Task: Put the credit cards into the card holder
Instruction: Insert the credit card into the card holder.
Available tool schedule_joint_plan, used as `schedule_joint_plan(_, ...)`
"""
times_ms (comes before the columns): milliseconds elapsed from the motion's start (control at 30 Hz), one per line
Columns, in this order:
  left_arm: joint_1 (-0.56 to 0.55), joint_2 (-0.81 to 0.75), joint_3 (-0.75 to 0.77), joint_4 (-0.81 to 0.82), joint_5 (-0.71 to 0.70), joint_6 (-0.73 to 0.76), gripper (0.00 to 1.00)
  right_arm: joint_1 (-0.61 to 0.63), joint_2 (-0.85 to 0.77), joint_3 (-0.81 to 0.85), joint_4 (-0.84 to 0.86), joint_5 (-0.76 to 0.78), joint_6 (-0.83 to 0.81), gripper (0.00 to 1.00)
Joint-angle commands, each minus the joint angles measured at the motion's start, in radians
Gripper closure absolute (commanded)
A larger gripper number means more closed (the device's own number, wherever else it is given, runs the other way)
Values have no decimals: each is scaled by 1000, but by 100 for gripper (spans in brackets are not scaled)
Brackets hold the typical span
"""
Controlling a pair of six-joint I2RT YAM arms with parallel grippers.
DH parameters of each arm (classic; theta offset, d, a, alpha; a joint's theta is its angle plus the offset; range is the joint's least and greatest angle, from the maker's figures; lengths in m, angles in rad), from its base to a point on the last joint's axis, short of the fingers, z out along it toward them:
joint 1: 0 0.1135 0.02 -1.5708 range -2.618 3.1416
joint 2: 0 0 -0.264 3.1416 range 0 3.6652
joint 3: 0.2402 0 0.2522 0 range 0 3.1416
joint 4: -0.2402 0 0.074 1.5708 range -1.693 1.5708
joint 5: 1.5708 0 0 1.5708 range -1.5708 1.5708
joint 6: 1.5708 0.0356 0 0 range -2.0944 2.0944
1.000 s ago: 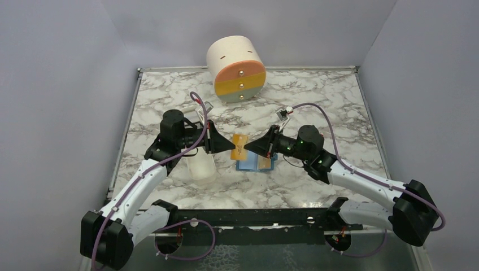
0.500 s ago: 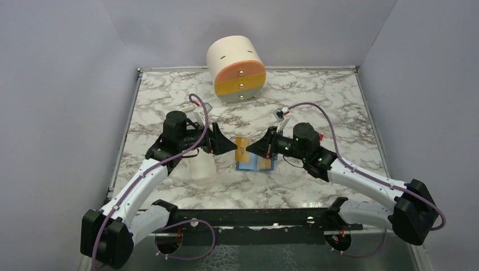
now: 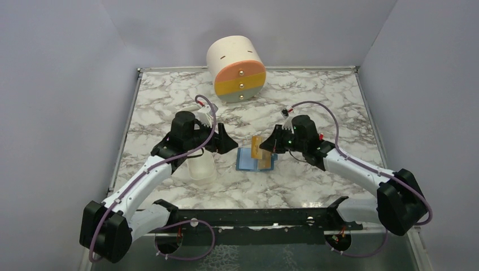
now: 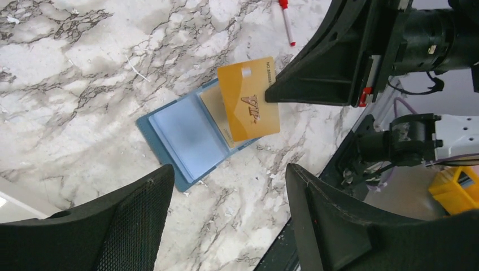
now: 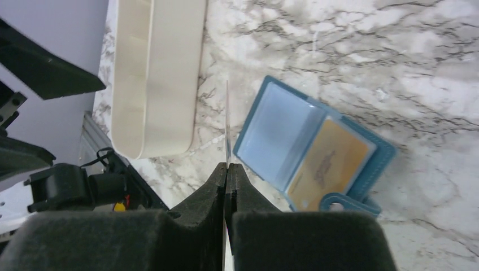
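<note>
On a marble bench, the right end effector is pinched shut on a gold card, holding it on edge above the open blue card holder mid-bench. A second gold card sits in the holder's right pocket. The left end effector hangs wide open and empty just left of them.

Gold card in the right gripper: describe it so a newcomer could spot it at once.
At the middle of the marble table lies an open blue card holder. Over it the right gripper pinches a gold card by its edge. The other gold card lies flat in the holder's pocket; this one is held tilted.
</note>
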Motion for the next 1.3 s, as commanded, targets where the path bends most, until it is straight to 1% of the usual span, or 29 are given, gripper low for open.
schedule_joint_plan(0,-61,59,61,-21,-131,80,29,-60,36,-20,-7,-61,-26,99)
schedule_joint_plan(67,-94,98,84,-38,-172,95,33,-76,57,-25,2,-74,-25,99)
schedule_joint_plan(167,-130,158,111,-62,-272,80,37,-85,90,-38,34,-88,-17,99)
schedule_joint_plan(267,-161,222,128,-63,-298,76,41,-95,126,-66,77,-88,0,99)
schedule_joint_plan(400,-175,292,149,-62,-323,56,52,-119,179,-103,144,-123,16,99)
schedule_joint_plan(433,-176,309,152,-60,-331,44,54,-124,190,-110,158,-132,19,99)
schedule_joint_plan(533,-178,355,155,-57,-340,32,56,-153,214,-130,207,-172,35,99)
schedule_joint_plan(733,-188,416,154,-46,-348,34,58,-214,199,-147,222,-222,32,99)
schedule_joint_plan(867,-203,460,164,-41,-341,41,60,-223,214,-131,221,-255,28,99)
schedule_joint_plan(1033,-229,498,168,-39,-328,41,69,-228,223,-128,255,-297,59,99)
schedule_joint_plan(1200,-251,531,150,-31,-344,41,70,-229,241,-123,265,-299,69,99)
schedule_joint_plan(1267,-258,547,147,-28,-350,44,72,-230,254,-118,265,-301,70,99)
